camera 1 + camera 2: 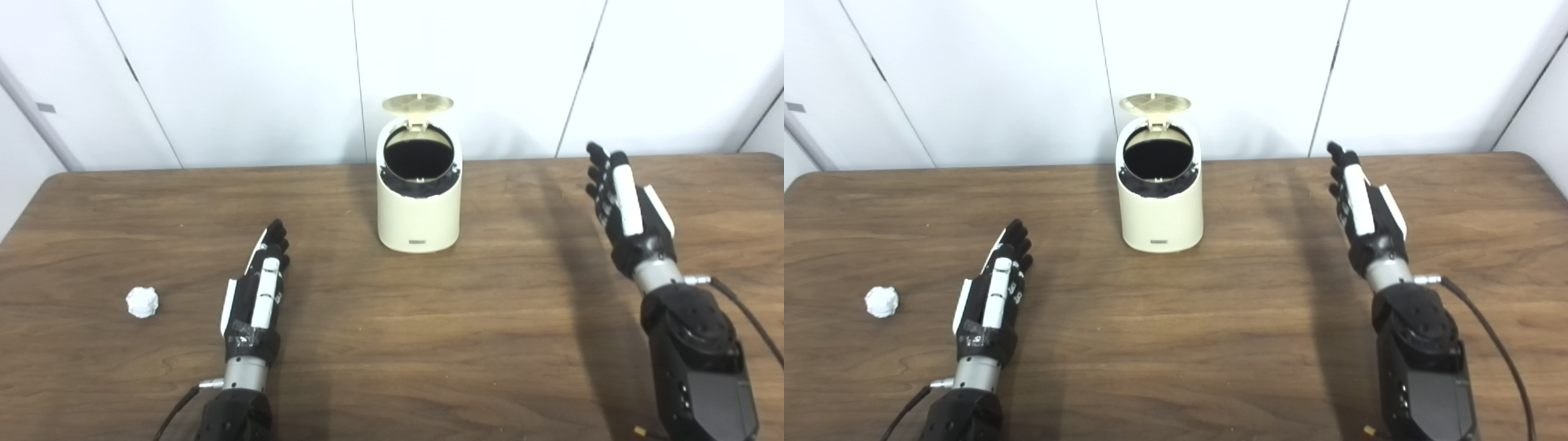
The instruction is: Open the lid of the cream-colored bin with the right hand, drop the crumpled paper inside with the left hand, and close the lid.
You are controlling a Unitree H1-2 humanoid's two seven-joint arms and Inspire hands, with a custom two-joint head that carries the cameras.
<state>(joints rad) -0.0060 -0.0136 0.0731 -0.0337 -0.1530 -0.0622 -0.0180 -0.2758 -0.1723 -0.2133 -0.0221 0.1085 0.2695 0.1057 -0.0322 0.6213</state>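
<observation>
The cream-colored bin (419,211) stands upright at the back middle of the table, its round lid (418,103) tipped up and its dark inside showing. A white crumpled paper ball (142,302) lies on the table at the left, apart from everything. My left hand (260,288) is raised and open just right of the ball, a hand's width away, fingers pointing toward the bin. My right hand (625,205) is raised above the table right of the bin, open, fingers straight, holding nothing.
The brown wooden table (429,343) spans the view, with rounded far corners. White wall panels (245,73) stand right behind its back edge. A black cable (747,318) runs from my right wrist.
</observation>
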